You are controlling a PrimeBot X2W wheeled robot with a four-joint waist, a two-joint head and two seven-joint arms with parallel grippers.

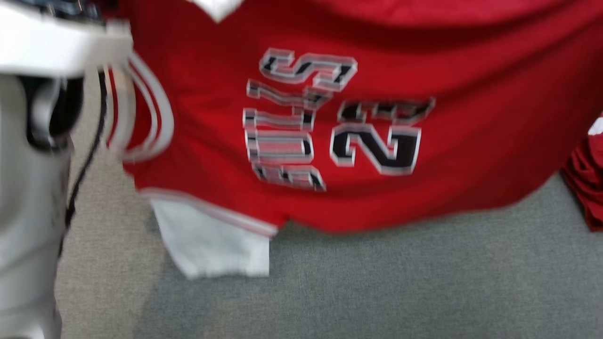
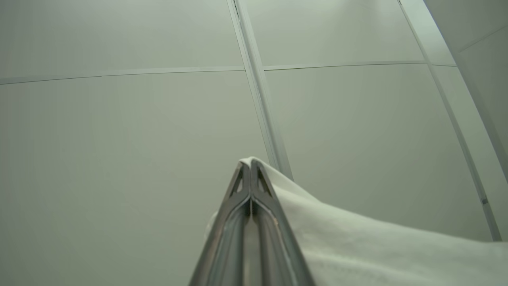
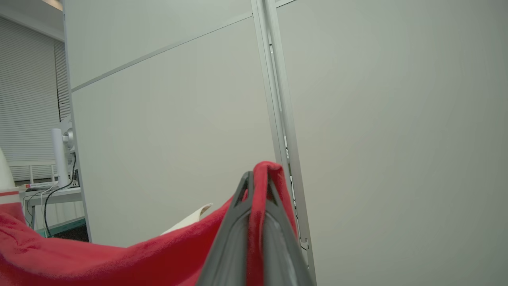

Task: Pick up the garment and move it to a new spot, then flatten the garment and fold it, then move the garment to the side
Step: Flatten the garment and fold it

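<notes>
left gripper (image 2: 250, 174) is clamped on a white edge of the garment (image 1: 471, 141), and right gripper (image 3: 258, 180) is pinched tight on its red cloth. the garment hangs spread out above the grey carpet (image 1: 377, 292).

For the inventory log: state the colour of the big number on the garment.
The number is black, outlined white, on the red garment; clearest in the head view.
</notes>
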